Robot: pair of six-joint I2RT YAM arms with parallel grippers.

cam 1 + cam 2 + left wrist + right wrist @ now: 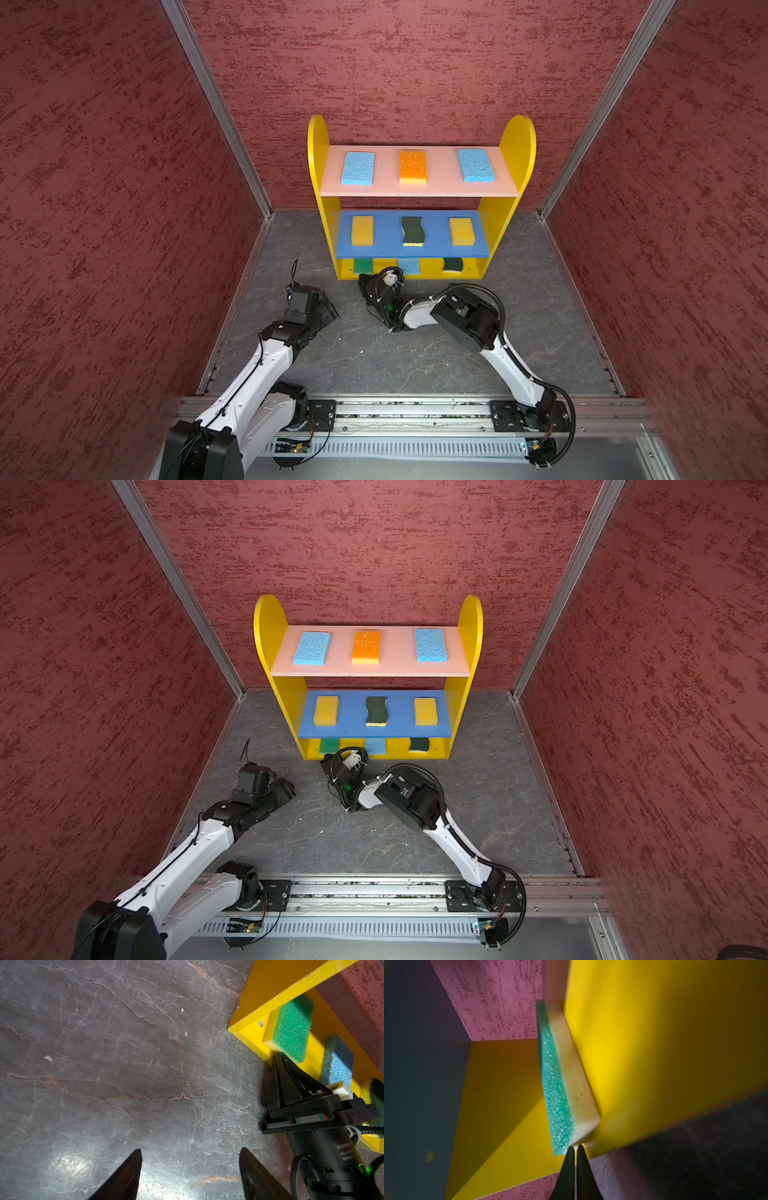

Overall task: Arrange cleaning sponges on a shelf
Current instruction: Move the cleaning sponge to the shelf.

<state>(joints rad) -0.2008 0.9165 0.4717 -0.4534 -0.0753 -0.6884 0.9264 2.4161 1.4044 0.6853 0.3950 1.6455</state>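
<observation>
The right gripper (576, 1148) had its jaws pressed together, tips at the near corner of the bright green sponge (558, 1084), which lay flat at the left end of the shelf's yellow bottom board (654, 1043). The left gripper (190, 1149) hung with jaws apart over the gray floor (104, 1064), well clear of the sponge.

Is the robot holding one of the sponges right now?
No. The right gripper is shut, its tips only at the near corner of the green sponge. The left gripper is open and empty.
</observation>
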